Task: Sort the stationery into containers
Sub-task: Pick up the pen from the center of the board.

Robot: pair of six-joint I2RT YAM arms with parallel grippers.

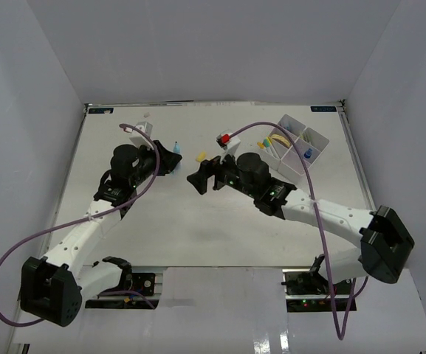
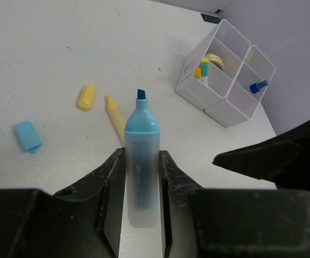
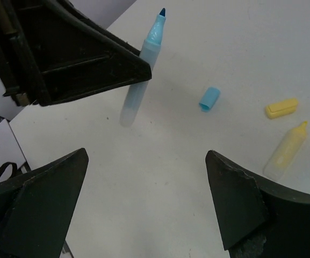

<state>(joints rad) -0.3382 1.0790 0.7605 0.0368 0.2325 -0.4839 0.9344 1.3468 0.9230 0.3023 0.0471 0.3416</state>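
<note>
My left gripper is shut on an uncapped blue highlighter and holds it above the table, tip pointing away. The highlighter's blue cap lies loose on the table to the left. A yellow highlighter and its yellow cap lie just beyond. My right gripper stands wide open over bare table, facing the held blue highlighter with nothing between its fingers. The white four-compartment container stands at the back right, with a few pens and a tan ring inside.
A small white object with a red top sits on my right gripper. Another small white object sits on my left gripper. Grey walls close in the table on three sides. Purple cables loop over both arms.
</note>
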